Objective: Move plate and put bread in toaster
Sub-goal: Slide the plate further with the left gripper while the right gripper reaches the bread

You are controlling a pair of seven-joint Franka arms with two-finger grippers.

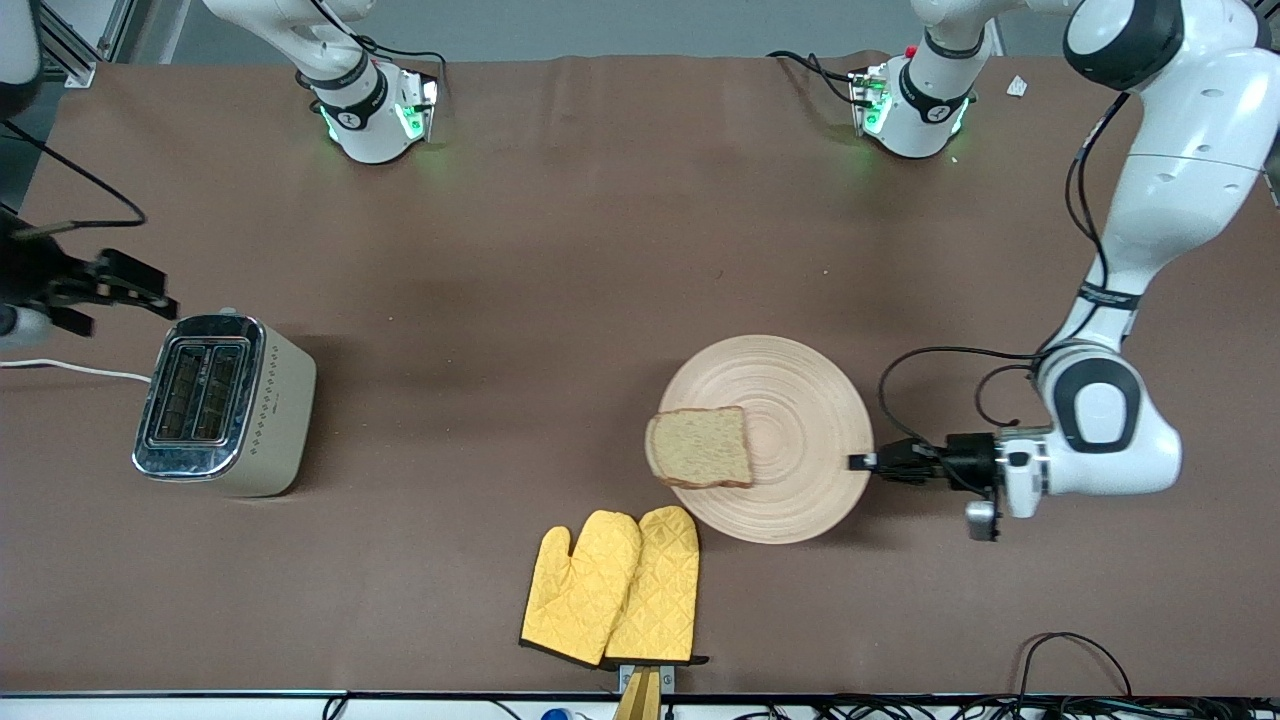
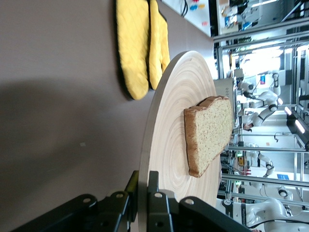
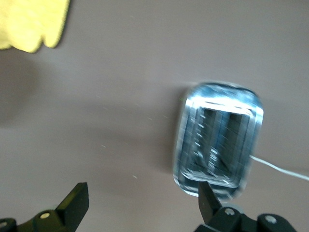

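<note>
The pale wooden plate (image 1: 790, 440) is held up over the brown table, toward the left arm's end. The slice of brown bread (image 1: 700, 447) lies on it, near the rim that faces the toaster. My left gripper (image 1: 862, 462) is shut on the plate's rim at the side away from the bread; the left wrist view shows one finger above and one below the rim of the plate (image 2: 164, 145), with the bread (image 2: 210, 133) farther in. The cream toaster (image 1: 225, 405) stands at the right arm's end, both slots empty. My right gripper (image 1: 150, 290) is open and empty in the air beside the toaster (image 3: 219, 140).
A pair of yellow oven mitts (image 1: 615, 585) lies nearer to the front camera than the plate, close to its rim. The toaster's white cord (image 1: 70, 368) runs off toward the table's end. Bare brown table (image 1: 480, 380) lies between toaster and plate.
</note>
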